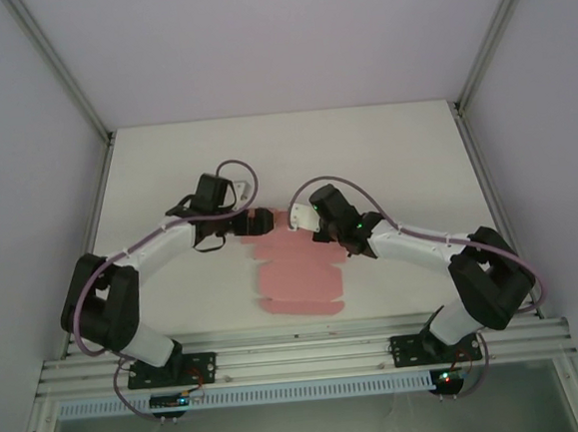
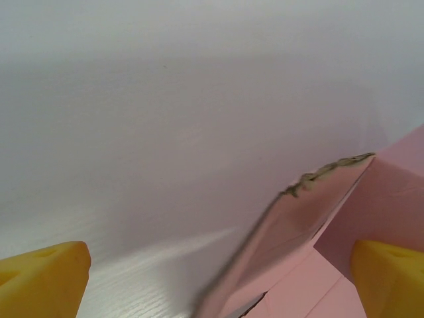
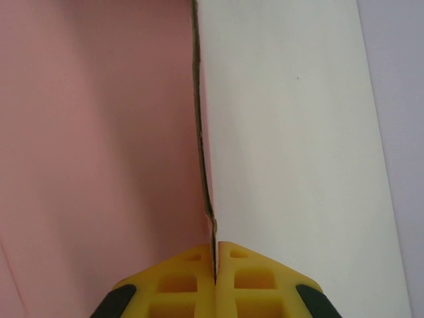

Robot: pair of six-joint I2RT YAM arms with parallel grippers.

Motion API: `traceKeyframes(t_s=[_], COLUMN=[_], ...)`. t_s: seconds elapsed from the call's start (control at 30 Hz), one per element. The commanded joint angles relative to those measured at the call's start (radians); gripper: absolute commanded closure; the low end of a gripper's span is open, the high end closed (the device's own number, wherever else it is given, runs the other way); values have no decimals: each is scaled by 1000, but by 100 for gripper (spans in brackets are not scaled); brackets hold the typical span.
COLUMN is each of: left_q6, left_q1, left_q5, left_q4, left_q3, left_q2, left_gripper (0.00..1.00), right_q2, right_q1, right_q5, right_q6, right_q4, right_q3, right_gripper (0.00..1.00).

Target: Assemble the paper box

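The pink paper box [image 1: 296, 275] lies mostly flat on the white table, its far end lifted between the two grippers. My right gripper [image 1: 305, 218] is shut on a raised flap; in the right wrist view the yellow fingers [image 3: 192, 278] pinch the thin card edge [image 3: 199, 132], pink card to the left. My left gripper [image 1: 259, 222] sits at the far left corner of the card. In the left wrist view its yellow fingertips [image 2: 43, 271] stand wide apart, with an upright pink flap [image 2: 298, 218] between them, touching neither.
The white table [image 1: 385, 158] stretches away behind the card. Grey walls and metal frame posts [image 1: 68, 73] enclose the space. An aluminium rail [image 1: 300, 355] runs along the near edge by the arm bases.
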Motion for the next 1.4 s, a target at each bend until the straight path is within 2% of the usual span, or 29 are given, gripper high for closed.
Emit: traceKeyframes(t_s=[0.0, 0.2, 0.37, 0.57, 0.73, 0.87, 1.03, 1.2, 1.37], left_q6=[0, -54, -130, -158, -144, -147, -180, -248, -317], left_q1=[-17, -72, -133, -157, -148, -100, 7, 119, 269], left_q5=[-10, -100, -250, -277, -304, -235, -56, -51, 18], left_q4=[44, 138, 198, 218, 175, 154, 201, 197, 225], left_q3=[20, 30, 23, 5, -46, -128, -287, -398, -470], left_q2=[9, 31, 47, 38, -62, -190, -356, -460, -447], left_gripper=[1, 0, 0, 0, 0, 0, 0, 0, 0], right_q2=[-28, -23, -24, -36, -54, -68, -95, -115, -127], right_q1=[9, 34, 53, 53, 40, 16, -10, -23, -30], right_q5=[-22, -35, -45, -37, 25, 34, 12, -23, -50], right_q6=[40, 64, 99, 158, 158, 174, 202, 221, 235], right_q4=[5, 12, 35, 72, 116, 99, 82, 78, 74], right_q3=[19, 13, 4, -26, -56, -61, -68, -73, -74], right_gripper=[99, 100, 100, 100, 100, 100, 100, 100, 100])
